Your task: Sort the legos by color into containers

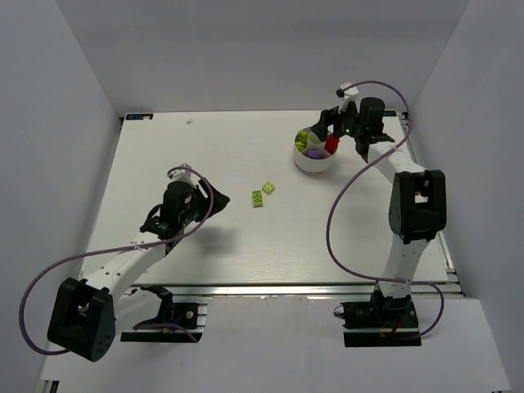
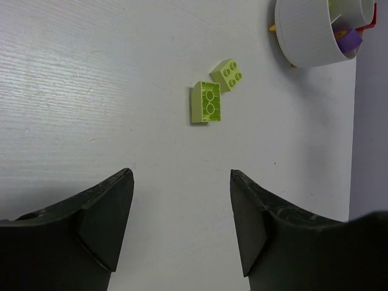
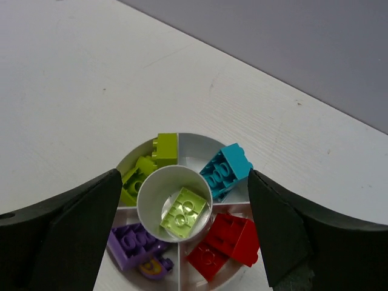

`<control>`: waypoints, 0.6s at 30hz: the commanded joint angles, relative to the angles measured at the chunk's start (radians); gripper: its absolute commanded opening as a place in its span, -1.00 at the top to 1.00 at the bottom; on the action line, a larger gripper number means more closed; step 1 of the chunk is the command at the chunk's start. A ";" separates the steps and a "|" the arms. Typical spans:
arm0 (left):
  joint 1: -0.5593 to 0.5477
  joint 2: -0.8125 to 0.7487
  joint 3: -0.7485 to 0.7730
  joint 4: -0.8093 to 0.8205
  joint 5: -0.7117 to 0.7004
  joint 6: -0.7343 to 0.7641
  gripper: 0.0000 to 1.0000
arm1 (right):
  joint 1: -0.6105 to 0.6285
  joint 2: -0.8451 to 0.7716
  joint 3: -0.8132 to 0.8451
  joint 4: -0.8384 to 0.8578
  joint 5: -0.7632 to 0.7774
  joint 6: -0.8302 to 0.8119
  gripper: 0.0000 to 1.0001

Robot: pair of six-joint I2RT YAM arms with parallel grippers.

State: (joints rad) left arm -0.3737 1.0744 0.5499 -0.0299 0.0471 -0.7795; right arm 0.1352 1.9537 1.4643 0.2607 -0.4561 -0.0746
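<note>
The left gripper point(image 2: 182, 176) hangs spread and empty short of a lime brick point(image 2: 207, 102) on the table point(image 2: 91, 91), a smaller brick point(image 2: 227, 74) just beside it; I'd straddle one squarely before closing. Rightward, the right gripper point(image 3: 183, 177) gapes empty above the dish point(image 3: 195, 138) of sorted bricks point(image 3: 224, 242).

Dish point(image 1: 313, 166) far right, two strays mid-table

The dish sits far right on the table point(image 1: 164, 147) with the right gripper point(image 3: 183, 176) directly above it. One brick point(image 3: 183, 212) lies in the centre well, and other bricks point(image 3: 225, 170) lie in the wedges around it. Left of the dish and nearer: the near brick point(image 1: 258, 198), with the far brick point(image 1: 268, 187) just beside its far-right corner. The left gripper point(image 2: 180, 179) is further left.
</note>
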 commanded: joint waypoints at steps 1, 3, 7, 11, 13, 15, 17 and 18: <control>-0.028 0.041 0.061 0.021 0.017 0.019 -0.47 | -0.011 -0.114 0.015 -0.055 -0.162 -0.172 -0.79; -0.054 0.070 0.094 0.019 0.010 0.028 -0.39 | -0.016 -0.189 -0.031 -0.051 -0.234 -0.264 -0.79; -0.114 0.153 0.175 0.002 -0.032 0.046 -0.27 | -0.019 -0.256 -0.039 -0.257 -0.542 -0.436 -0.69; -0.188 0.263 0.272 -0.079 -0.108 0.069 -0.17 | -0.016 -0.344 -0.099 -0.337 -0.563 -0.381 -0.07; -0.208 0.294 0.329 -0.119 -0.168 0.069 -0.10 | -0.016 -0.375 -0.127 -0.363 -0.535 -0.338 0.41; -0.241 0.341 0.375 -0.207 -0.235 0.063 -0.10 | -0.017 -0.395 -0.151 -0.417 -0.517 -0.337 0.61; -0.267 0.370 0.431 -0.264 -0.300 0.060 -0.11 | -0.017 -0.430 -0.179 -0.426 -0.471 -0.309 0.40; -0.275 0.398 0.446 -0.277 -0.317 0.057 -0.11 | -0.017 -0.441 -0.194 -0.429 -0.454 -0.300 0.25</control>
State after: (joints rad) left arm -0.6220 1.4448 0.9272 -0.1951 -0.1455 -0.7284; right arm 0.1226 1.5524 1.3048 -0.0982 -0.9360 -0.4019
